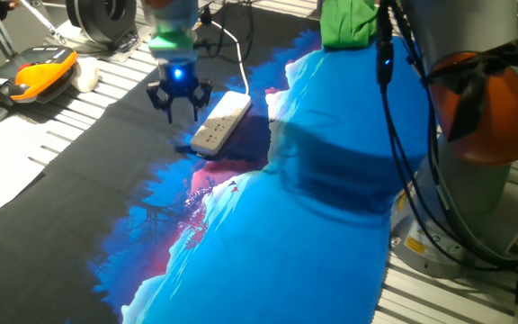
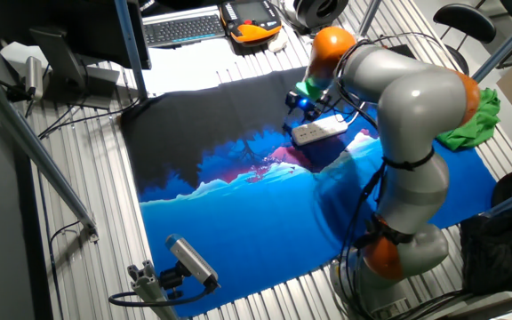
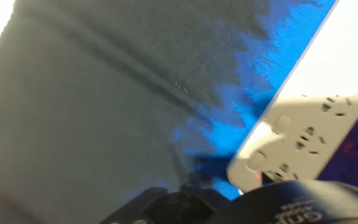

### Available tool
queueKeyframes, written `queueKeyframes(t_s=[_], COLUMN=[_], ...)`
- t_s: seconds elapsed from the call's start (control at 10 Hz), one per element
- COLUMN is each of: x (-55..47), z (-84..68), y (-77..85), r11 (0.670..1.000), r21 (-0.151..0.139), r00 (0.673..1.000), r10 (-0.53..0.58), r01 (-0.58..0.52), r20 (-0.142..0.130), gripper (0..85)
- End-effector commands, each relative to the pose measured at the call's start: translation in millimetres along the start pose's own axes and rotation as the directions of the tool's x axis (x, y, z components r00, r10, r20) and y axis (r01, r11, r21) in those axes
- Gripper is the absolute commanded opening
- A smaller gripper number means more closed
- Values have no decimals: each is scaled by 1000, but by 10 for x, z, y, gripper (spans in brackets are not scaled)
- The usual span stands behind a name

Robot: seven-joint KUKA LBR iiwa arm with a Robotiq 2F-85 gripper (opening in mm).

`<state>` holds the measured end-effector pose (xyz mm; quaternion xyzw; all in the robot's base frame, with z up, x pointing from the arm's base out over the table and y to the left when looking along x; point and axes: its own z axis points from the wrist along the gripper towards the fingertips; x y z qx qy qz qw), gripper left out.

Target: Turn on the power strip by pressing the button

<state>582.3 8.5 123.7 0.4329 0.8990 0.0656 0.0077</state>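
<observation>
The power strip (image 1: 221,123) is a long white bar with sockets, lying on the dark and blue cloth (image 1: 106,171); its white cable (image 1: 239,54) runs off from the far end. My gripper (image 1: 182,112) hangs just left of the strip's middle, a little above the cloth, its black fingers (image 1: 168,105) spread with a gap between them, holding nothing. The other fixed view shows the gripper (image 2: 299,103) beside the strip (image 2: 320,132). In the hand view the strip's near end (image 3: 303,137) fills the right side, with a small red spot (image 3: 255,178) at its edge.
A green cloth (image 1: 347,22) lies at the back. An orange and black device (image 1: 32,74) and a keyboard (image 2: 183,28) sit beyond the cloth. The arm's own body (image 2: 416,133) stands at the blue side of the cloth. Grey slatted table (image 1: 79,108) surrounds the cloth.
</observation>
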Motion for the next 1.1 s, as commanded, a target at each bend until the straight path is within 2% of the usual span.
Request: queueKeyframes(t_s=[0.0, 0.1, 0.2, 0.3, 0.4, 0.5, 0.6, 0.8, 1.0], x=[41, 85, 121, 142, 147, 151, 189, 325, 401], z=[-276, -384, -463, -543, -641, -778, -878, -990, -1022], y=[1, -38, -66, -103, -162, -252, -315, -399, -449], r11=[992, 977, 963, 945, 921, 893, 867, 827, 826], r21=[2, 6, 14, 41, 56, 41, 40, 67, 52], r00=[992, 977, 963, 946, 923, 893, 867, 830, 827], r10=[-124, -211, -270, -324, -385, -447, -495, -556, -560], r01=[124, 212, 270, 325, 385, 449, 497, 558, 562], r20=[-16, -21, -21, -12, -15, -42, -54, -50, -48], gripper=[170, 0, 0, 0, 0, 0, 0, 0, 0])
